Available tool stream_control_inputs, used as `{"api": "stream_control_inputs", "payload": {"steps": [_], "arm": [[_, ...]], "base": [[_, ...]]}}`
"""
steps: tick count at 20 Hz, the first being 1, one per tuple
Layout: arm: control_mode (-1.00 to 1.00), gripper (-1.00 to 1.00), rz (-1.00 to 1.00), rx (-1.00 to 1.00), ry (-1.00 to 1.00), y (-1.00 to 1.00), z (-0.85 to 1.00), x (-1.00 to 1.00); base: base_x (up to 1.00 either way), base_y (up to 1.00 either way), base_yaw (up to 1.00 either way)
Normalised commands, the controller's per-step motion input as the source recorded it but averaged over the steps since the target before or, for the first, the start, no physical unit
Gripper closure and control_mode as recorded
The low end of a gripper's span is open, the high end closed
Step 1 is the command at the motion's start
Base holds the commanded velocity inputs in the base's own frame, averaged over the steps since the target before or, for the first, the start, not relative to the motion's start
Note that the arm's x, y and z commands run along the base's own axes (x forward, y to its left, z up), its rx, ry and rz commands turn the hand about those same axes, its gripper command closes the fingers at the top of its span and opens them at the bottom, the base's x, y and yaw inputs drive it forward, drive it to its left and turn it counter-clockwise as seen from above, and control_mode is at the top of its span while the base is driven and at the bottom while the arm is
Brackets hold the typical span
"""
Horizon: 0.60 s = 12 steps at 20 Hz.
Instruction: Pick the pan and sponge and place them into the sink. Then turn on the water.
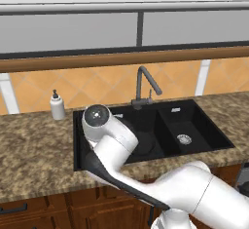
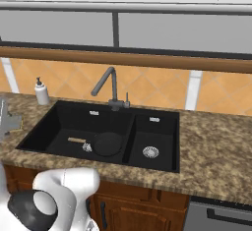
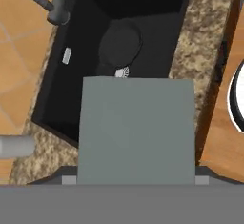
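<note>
Left base view, sink: the black double sink (image 1: 194,130) sits in the speckled brown worktop (image 1: 34,150); the white arm covers most of the large basin, so what lies in it is hidden.
Left base view, water: no stream falls from the dark faucet (image 1: 145,84); I judge the tap not yet turned on.
Left base view, room: orange tiled wall, a wooden rail above it, a white soap bottle (image 1: 57,105) behind the sink's left corner, brown cabinets below.

Right base view, pan: the black pan (image 2: 107,143) lies flat in the large basin, its light wooden handle pointing left beside the drain; that step looks done.
Right base view, small basin: holds nothing but its silver drain (image 2: 150,152).
Right base view, surface: the worktop runs bare to the right of the sink; a window strip spans the wall above the rail.

Hand view, sponge: the grey-blue face of the sponge (image 3: 137,130) fills the middle, directly in front of the camera, above the large basin with the pan below and beyond it.
Hand view, tool: the fingertips show at the sponge's left and right edges; it appears pinched between widely spread jaws, not yet released.
Hand view, remaining: by my judgement, dropping the sponge into the sink, then the faucet.
</note>
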Motion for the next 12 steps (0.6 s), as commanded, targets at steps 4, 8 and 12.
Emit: {"api": "stream_control_inputs", "payload": {"steps": [4, 8, 12], "arm": [[-1.00, 1.00, -0.37, 0.26, 0.00, -0.99, 0.43, 0.03], [-1.00, 1.00, -0.22, 0.06, 0.02, -0.85, 0.21, 0.36], [-1.00, 1.00, -0.23, -0.05, 0.12, -0.37, 0.00, 0.58]], "base": [[0.00, 0.00, 0.00], [0.00, 0.00, 0.00], [0.00, 0.00, 0.00]]}}
